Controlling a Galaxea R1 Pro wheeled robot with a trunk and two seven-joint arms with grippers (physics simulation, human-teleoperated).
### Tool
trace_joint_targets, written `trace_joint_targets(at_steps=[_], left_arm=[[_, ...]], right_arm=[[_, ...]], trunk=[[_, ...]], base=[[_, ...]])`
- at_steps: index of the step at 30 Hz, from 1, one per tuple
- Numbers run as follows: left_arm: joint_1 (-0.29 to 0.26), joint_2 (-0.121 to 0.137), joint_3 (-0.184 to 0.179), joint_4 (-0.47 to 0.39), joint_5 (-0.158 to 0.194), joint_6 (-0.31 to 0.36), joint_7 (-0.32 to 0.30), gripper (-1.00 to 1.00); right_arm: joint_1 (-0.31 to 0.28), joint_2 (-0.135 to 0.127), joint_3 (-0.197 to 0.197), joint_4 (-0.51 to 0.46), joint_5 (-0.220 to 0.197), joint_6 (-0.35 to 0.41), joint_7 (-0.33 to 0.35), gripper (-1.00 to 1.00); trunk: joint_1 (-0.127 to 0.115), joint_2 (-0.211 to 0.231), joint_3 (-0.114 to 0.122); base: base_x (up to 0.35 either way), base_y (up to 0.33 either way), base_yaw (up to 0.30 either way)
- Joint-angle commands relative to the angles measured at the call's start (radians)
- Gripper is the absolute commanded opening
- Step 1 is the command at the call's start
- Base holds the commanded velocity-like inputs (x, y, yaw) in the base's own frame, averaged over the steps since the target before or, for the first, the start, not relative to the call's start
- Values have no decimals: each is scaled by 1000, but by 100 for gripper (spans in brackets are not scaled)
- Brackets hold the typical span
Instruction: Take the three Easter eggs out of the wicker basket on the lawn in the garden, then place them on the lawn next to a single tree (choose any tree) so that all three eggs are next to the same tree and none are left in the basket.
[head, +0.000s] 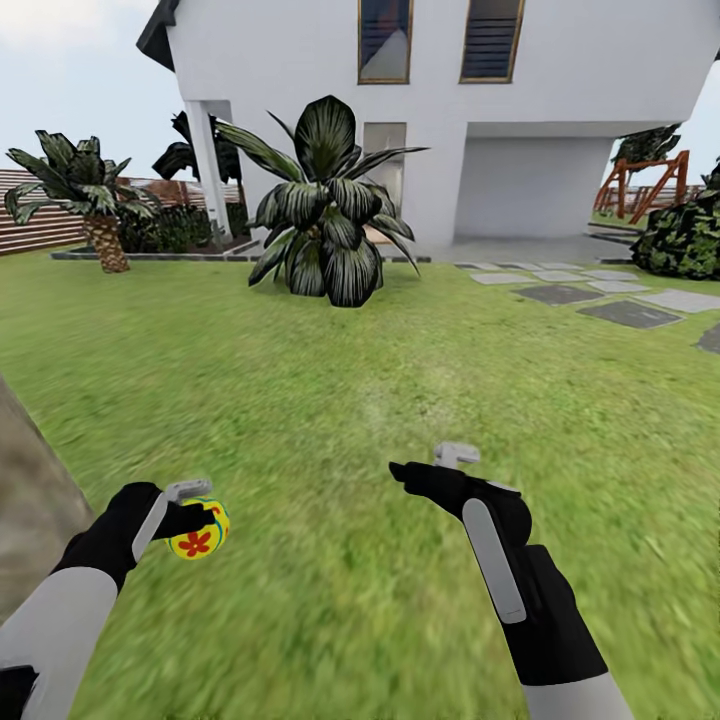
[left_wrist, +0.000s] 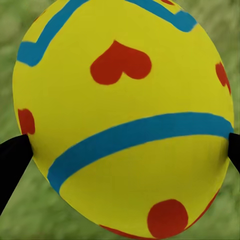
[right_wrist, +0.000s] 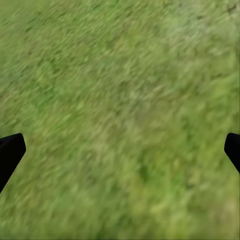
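Note:
One Easter egg (head: 199, 532), yellow with blue zigzag bands and red flower marks, is held low over the lawn (head: 330, 400) at the front left. My left gripper (head: 203, 517) is shut on it. In the left wrist view the egg (left_wrist: 120, 115) sits between both black fingertips (left_wrist: 12, 160). My right gripper (head: 425, 468) hangs open over the grass at the front centre. In the right wrist view its fingertips (right_wrist: 10, 152) stand far apart over bare lawn (right_wrist: 120, 100). The wicker basket and the other two eggs are out of view; the pale-trunked tree is at the left edge.
A low broad-leaved dark plant (head: 325, 205) stands ahead before the white house (head: 450, 100). A small palm (head: 88, 195) and brown fence (head: 35, 225) are far left. Grey stepping stones (head: 600, 300), a shrub (head: 685, 235) and a wooden frame (head: 640, 185) lie right. A tree trunk (head: 30, 490) borders the left.

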Motion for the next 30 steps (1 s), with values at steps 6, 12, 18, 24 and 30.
trace_joint_targets(at_steps=[6,12,18,24,30], left_arm=[[0,-1,2,-4,5,5,-7,-100],[1,-3,1,-4,5,5,-7,-100],[1,-3,1,-5,5,4,-8,-100],[1,-3,1,-5,5,4,-8,-100],[1,-3,0,-5,5,4,-8,-100]], right_arm=[[-1,0,1,-1,-11,2,-10,100],[-1,0,1,-1,-11,3,-10,100],[-1,0,1,-1,-11,3,-10,100],[-1,0,1,-2,-11,3,-10,100],[-1,0,0,-2,-11,3,-10,100]], trunk=[[2,-2,-24],[5,-3,-48],[8,-5,-71],[11,-6,-94],[13,-8,-117]], base=[[0,0,0],[0,0,0],[0,0,0],[0,0,0],[0,0,0]])
